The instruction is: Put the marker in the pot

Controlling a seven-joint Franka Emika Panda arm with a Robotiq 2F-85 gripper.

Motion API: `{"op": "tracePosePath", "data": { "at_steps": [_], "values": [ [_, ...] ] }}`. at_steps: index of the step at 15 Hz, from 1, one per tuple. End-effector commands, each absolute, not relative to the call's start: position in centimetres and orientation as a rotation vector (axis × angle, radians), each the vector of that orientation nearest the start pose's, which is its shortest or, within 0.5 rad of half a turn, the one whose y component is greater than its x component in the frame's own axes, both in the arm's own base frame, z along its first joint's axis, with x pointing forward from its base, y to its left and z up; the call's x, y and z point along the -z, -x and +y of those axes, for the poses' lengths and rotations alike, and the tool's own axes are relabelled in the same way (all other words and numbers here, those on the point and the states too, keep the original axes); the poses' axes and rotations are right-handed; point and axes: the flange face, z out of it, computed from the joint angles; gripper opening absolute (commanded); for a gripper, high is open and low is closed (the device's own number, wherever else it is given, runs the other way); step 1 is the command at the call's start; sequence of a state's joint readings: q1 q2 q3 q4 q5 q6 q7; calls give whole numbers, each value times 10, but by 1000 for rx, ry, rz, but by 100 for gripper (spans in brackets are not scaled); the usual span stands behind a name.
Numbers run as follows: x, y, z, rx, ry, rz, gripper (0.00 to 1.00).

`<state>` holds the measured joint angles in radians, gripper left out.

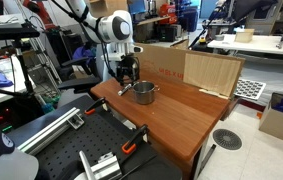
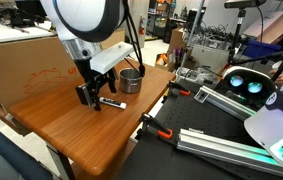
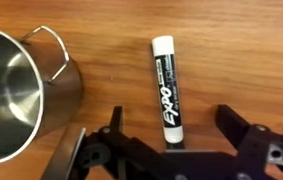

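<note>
While the gripper (image 3: 170, 118) hangs wide open and empty above the wooden table (image 3: 231, 50), the Expo marker (image 3: 165, 85) lies flat between its fingers, long axis crossing their closing line, with the steel pot (image 3: 66, 95) just beside.

One marker (image 3: 166, 85), one pot (image 3: 21, 95), one gripper (image 3: 171, 122), one wooden table (image 1: 181, 115), one robot arm (image 1: 109, 27)
</note>
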<state>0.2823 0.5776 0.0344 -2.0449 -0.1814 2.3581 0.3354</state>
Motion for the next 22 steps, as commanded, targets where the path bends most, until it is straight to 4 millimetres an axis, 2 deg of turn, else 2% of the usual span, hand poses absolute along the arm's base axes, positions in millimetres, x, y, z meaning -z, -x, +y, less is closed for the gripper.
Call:
{"op": "tracePosePath", "data": {
  "at_steps": [1,2,5,12,13,17,22],
  "values": [
    [-125,-543,178,-394,3337,-222,85],
    [-125,-543,180,-397,3335,-232,74],
    [-126,-546,184,-388,3333,-245,50],
    [-130,-553,180,-410,3343,-240,0],
    [-130,-552,181,-409,3342,-242,6],
    [-137,-553,182,-394,3330,-239,6],
    [-161,-559,187,-304,3302,-215,6]
  ]
}}
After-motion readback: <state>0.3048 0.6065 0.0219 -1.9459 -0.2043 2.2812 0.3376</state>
